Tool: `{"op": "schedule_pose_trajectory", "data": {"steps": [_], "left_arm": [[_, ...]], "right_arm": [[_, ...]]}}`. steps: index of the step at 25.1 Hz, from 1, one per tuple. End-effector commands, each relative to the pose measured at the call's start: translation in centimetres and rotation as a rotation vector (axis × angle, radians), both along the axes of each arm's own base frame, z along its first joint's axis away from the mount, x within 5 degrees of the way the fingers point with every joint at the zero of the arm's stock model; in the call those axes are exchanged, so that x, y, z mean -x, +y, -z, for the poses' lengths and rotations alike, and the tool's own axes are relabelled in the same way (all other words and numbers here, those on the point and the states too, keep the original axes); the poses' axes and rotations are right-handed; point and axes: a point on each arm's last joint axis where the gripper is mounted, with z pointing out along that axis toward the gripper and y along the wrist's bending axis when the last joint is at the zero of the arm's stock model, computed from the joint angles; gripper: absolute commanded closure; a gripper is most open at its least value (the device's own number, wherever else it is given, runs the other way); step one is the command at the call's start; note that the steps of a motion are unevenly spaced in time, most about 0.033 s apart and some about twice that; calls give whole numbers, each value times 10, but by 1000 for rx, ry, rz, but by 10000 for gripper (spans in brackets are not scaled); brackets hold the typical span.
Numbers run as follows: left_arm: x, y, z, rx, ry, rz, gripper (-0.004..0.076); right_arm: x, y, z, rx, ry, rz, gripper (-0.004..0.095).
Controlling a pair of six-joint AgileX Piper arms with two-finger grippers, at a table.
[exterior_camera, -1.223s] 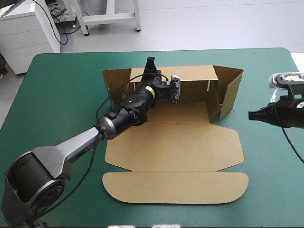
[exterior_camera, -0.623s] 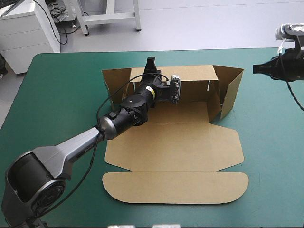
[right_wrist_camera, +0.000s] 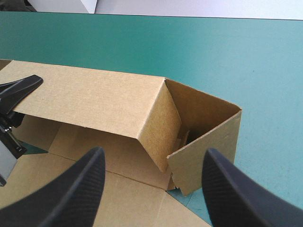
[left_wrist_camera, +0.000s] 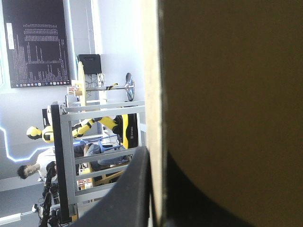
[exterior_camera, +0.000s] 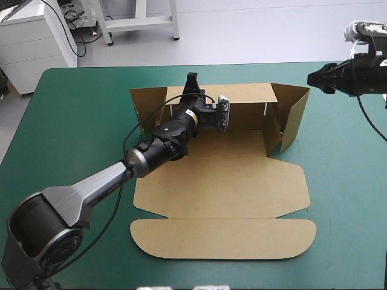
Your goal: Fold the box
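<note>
High view: the brown box lies centred on the table, its raised far wall clamped by the left gripper; the right end flap, faced by the open-fingered right gripper, is judged next for tucking.

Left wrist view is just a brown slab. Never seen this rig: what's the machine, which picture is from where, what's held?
This is a robot with two arms at a table with a teal-green cover, each arm ending in a gripper of two black fingers. The high view looks down from above and behind the robot; each wrist view comes from a camera on one arm, looking along its fingers. On the table lies one brown box, a cut sheet partly folded: back wall and right end wall raised, lid flat. The left gripper is shut on the back wall, so its camera sees that board edge-on, a black finger on each side of it. The right gripper is open and holds nothing; it hovers beyond the right end wall.
</note>
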Motion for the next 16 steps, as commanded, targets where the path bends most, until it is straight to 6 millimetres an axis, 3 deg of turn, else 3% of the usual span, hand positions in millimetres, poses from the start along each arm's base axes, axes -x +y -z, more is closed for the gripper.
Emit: {"op": "schedule_pose_trajectory", "data": {"steps": [1, 4, 10, 13, 16], "left_arm": [[6, 3, -27, 51, -49, 7, 731], [6, 3, -27, 50, -51, 9, 731], [6, 3, -27, 50, -51, 7, 731], [6, 3, -27, 51, -49, 7, 731], [6, 3, -27, 52, -50, 9, 731]], "right_arm": [[8, 3, -20, 16, -131, -31, 346], [-5, 0, -17, 0, -170, -7, 346], [-53, -8, -4, -86, -179, 8, 346], [-91, -12, 8, -76, -170, 1, 346], [-136, -7, 38, -23, -113, -18, 346]]}}
